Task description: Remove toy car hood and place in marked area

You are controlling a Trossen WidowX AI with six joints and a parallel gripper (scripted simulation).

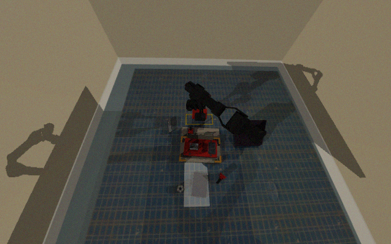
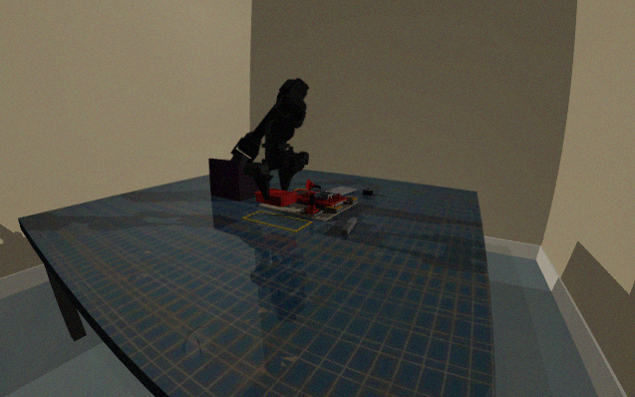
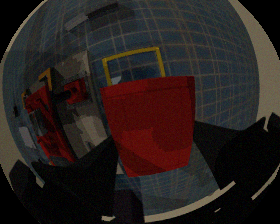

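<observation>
At the left of the top view lies one pale grey bar (image 1: 170, 125) (image 2: 349, 226) (image 3: 77, 23), then one small black-and-white round piece (image 1: 178, 188) (image 2: 368, 192) just beside one flat white sheet (image 1: 193, 200). Next comes one red toy car body (image 1: 201, 148) (image 2: 331, 200) on its grey board with orange corners, a small red fitting (image 1: 190, 130) (image 2: 311, 206) (image 3: 75, 92) standing near one board edge.

Past that edge I see the one boxy red plastic hood (image 1: 194, 113) (image 2: 279, 198) (image 3: 151, 125), already off the car and between the two fingers of my black gripper (image 1: 199, 113) (image 2: 275, 194) (image 3: 153, 132). They stand well apart because the hood fills the space, one on each side of it, shut firmly on it. With one arm, the choice of hand is settled.

The single yellow outline (image 1: 199, 124) (image 2: 270, 224) (image 3: 161, 62) is what the next move turns on. From the wrist camera it lies beyond the hood's upper edge, partly covered by it; its long axis runs along the fingers' faces, and the hood's seems to match. I judge the hood needs a small shift toward the outline, then lowering; its exact height I can't tell. Setting down early could leave it across the line.

Farther right are one red-and-black part (image 1: 221, 176) and one dark purple block (image 2: 229, 180) at the arm's foot.
</observation>
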